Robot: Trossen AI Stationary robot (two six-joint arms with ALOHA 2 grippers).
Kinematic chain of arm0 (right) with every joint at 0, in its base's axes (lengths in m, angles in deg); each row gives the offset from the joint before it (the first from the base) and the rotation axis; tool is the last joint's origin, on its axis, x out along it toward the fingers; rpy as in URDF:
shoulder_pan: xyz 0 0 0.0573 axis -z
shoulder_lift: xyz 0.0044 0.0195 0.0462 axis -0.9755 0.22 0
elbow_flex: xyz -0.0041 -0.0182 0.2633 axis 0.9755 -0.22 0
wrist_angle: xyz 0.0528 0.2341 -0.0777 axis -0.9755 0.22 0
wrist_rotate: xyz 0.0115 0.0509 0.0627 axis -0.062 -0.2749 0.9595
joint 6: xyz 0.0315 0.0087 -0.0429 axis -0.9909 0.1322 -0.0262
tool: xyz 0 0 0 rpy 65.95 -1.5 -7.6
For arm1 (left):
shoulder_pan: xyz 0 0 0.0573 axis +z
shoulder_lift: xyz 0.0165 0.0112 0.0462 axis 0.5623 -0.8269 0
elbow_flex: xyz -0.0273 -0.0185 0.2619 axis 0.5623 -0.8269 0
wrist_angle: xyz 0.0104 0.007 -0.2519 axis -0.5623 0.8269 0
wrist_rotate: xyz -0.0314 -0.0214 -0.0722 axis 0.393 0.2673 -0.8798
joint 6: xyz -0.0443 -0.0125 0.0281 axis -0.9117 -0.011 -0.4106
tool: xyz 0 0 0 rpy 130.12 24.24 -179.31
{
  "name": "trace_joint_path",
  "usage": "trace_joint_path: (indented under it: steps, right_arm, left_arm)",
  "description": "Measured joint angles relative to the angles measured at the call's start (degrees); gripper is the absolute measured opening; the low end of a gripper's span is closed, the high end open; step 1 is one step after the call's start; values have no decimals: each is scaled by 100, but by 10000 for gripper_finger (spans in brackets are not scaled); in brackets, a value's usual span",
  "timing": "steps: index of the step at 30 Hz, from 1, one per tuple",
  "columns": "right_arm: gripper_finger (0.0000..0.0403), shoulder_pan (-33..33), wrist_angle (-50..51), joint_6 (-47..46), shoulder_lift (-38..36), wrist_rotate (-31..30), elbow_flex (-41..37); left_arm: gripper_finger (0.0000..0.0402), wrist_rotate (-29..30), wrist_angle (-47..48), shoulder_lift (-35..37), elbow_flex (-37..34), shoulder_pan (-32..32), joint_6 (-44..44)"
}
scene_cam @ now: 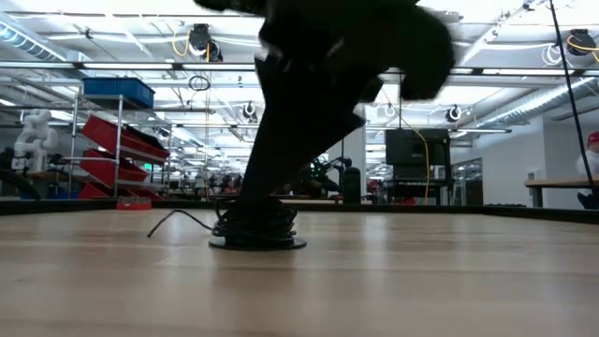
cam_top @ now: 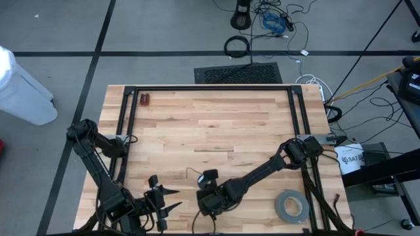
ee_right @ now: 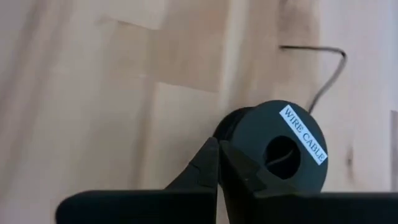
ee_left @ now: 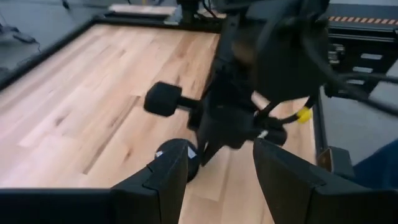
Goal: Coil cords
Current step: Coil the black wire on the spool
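The thin black cord is wound on a small black spool [ee_right: 283, 149] labelled "WIRE CABLE", which stands flat on the table near its near edge [scene_cam: 257, 232]. The cord's loose end [ee_right: 323, 68] trails off over the wood, and it also shows in the high view [cam_top: 190, 172]. My right gripper [ee_right: 216, 152] is shut, tips down at the spool's side. In the high view my right gripper [cam_top: 210, 204] hides part of the spool. My left gripper [cam_top: 176, 199] is open and empty just to the left, its fingers pointing at the spool [ee_left: 177, 152]. My right gripper's shut fingertips [ee_right: 208, 155] come from above, slanting down, against the wound cord at the spool's side [ee_right: 229, 127]. I cannot tell whether a strand lies between them. The spool stays flat on the table.
A grey tape roll [cam_top: 291, 205] lies near the table's near right corner. A small red thing [cam_top: 144, 99] lies at the far left. A black frame [cam_top: 210, 87] runs along the table's far edge and sides. The wood between is bare.
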Motion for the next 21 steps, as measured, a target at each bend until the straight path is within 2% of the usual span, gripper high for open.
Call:
trace_joint_path:
  steps: [4,11,17,21]
  right_arm:
    - [0,192,144,-4,0,-9,0]
    - [0,529,281,248,2,3,-4]
    - [0,870,341,477,2,21,-4]
    - [0,1114,490,646,2,36,-7]
  left_arm:
    - [189,235,0,0,0,52,185]
    - [189,277,95,30,0,169,334]
    - [189,720,793,483,0,129,-509]
    - [189,936,1264,834,0,65,-597]
